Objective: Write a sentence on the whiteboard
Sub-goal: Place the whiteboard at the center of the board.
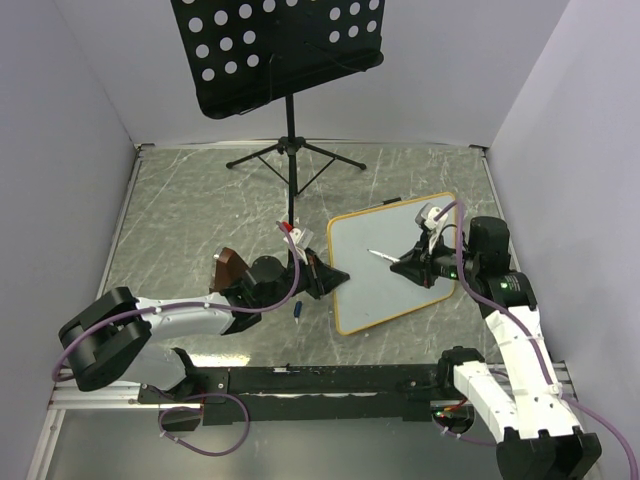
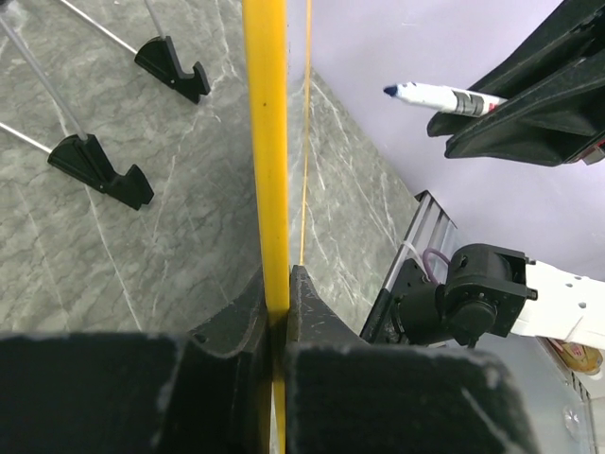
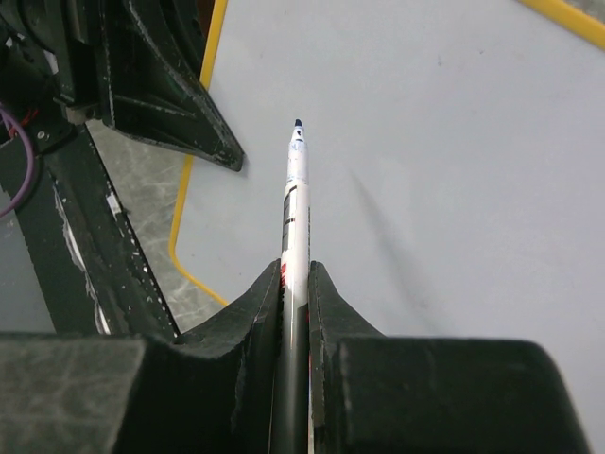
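The desk [image 1: 200, 220] is a grey, marble-veined slab with pale streaks. It fills the middle of the top view and is edged by a thin metal rim. At its upper centre stands the music stand [image 1: 291, 130] on a black tripod with thin, splayed legs. Two of its rubber-capped feet [image 2: 99, 170] rest on the stone in the upper left of the left wrist view. The whiteboard [image 1: 375, 285] sits right of centre, askew to the desk's edges; it is held up off the desk by the left gripper. Near its lower left corner a small blue cap [image 1: 298, 312] lies on the surface. Along the bottom edge runs a black rail [image 1: 320, 380].
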Controlling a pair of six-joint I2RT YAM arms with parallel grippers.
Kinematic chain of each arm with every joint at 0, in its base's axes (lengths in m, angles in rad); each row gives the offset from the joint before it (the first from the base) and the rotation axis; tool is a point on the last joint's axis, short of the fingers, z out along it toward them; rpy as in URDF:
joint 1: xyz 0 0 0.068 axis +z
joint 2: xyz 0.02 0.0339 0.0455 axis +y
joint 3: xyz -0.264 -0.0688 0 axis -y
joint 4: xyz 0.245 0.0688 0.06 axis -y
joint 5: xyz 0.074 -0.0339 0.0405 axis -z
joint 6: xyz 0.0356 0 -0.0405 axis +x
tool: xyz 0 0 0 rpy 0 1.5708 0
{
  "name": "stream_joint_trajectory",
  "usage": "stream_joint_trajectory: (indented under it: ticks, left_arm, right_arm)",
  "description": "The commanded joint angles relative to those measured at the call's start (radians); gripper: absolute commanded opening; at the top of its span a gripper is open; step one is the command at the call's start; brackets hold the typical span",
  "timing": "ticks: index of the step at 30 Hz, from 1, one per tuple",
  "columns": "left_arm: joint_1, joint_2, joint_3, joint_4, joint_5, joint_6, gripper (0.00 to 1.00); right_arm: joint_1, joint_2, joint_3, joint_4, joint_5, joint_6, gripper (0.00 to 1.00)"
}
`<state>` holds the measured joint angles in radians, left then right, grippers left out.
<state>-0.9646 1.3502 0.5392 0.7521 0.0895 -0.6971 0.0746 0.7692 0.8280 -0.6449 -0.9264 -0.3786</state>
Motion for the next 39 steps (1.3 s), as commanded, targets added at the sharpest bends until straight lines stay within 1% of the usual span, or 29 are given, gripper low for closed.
stream_joint_trajectory:
  ticks: [1, 4, 13, 18, 39]
  left_arm:
    - [-0.013, -0.054, 0.058, 0.035, -0.042, 0.033, 0.01]
    - [-0.016, -0.066, 0.050, 0.027, -0.059, 0.030, 0.01]
    - [-0.036, -0.079, -0.021, 0.092, -0.086, 0.019, 0.01]
    - [-0.037, -0.079, -0.005, 0.055, -0.086, 0.044, 0.01]
    - [-0.054, -0.042, 0.005, 0.070, -0.086, 0.050, 0.01]
  right_arm:
    - [0.008, 0.015, 0.016, 0.073, 0.008, 0.029, 0.00]
    - [0.008, 0.009, 0.011, 0.082, 0.001, 0.021, 0.00]
    - [0.008, -0.011, 0.016, 0.093, 0.008, 0.040, 0.00]
    - [0.008, -0.033, -0.004, 0.102, -0.006, 0.059, 0.00]
    - [0.010, -0.018, -0.010, 0.106, 0.011, 0.073, 0.00]
